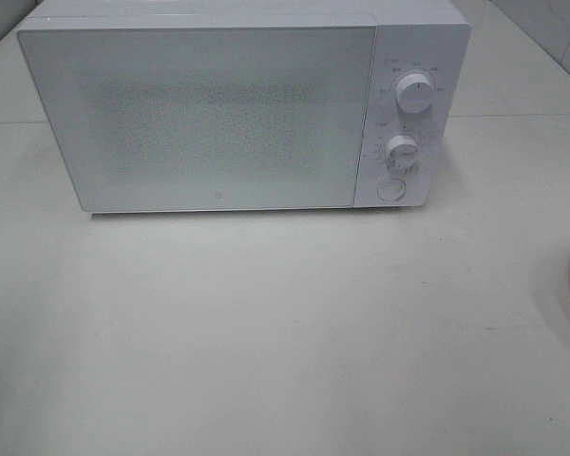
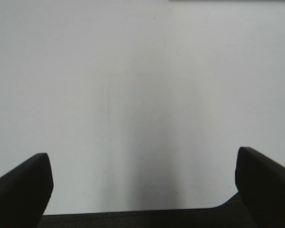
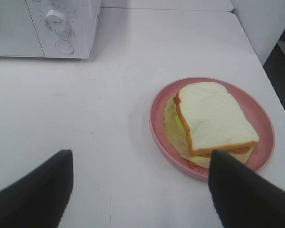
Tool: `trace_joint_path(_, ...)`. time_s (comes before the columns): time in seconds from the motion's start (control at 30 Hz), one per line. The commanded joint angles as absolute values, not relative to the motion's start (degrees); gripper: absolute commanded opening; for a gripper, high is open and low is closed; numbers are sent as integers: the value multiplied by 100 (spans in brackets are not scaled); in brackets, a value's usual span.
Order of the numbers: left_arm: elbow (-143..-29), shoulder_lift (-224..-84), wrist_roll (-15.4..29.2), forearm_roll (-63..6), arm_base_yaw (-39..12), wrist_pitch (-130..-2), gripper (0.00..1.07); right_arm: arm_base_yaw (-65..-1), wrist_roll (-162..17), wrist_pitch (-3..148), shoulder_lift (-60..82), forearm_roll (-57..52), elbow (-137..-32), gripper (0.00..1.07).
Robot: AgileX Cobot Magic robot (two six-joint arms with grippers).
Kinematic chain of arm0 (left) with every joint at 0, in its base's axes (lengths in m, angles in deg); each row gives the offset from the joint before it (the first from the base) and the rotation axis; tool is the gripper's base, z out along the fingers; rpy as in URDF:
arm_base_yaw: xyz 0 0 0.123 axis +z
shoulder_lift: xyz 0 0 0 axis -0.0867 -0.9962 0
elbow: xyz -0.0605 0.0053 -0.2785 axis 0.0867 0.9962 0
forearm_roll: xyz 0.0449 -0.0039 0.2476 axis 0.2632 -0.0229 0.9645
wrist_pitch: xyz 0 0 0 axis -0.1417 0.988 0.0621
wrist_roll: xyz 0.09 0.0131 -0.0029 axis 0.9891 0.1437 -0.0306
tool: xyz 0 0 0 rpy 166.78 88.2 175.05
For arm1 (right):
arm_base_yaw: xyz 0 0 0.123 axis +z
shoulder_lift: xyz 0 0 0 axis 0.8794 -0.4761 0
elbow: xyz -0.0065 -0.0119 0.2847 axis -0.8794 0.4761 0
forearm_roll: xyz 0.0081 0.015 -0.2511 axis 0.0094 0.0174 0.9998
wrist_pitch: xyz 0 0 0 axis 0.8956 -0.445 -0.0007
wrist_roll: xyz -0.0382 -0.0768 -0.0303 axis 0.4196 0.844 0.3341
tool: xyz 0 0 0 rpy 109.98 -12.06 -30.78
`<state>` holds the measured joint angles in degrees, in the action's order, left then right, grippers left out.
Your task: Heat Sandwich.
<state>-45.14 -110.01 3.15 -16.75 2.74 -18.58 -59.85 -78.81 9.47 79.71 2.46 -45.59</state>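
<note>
Nothing of the heating looked done: the boxy white microwave (image 1: 237, 109) stood with its frosted door shut on the pale desk (image 1: 285, 332). The soft sandwich of white bread with pale green and orange filling (image 3: 211, 121) lay on the round pink plate (image 3: 157, 118), well apart from the microwave. Both the left claw (image 2: 142, 185) and the right claw (image 3: 140, 190) were spread, holding nothing. Opening the door, loading, closing and setting the dials all remained.
</note>
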Motion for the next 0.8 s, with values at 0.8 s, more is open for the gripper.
trace_joint_path(0.8, -4422, -8744, 275, -1618, 893, -1749, 98, -6031, -7852, 981, 8120, 257, -4559, 76)
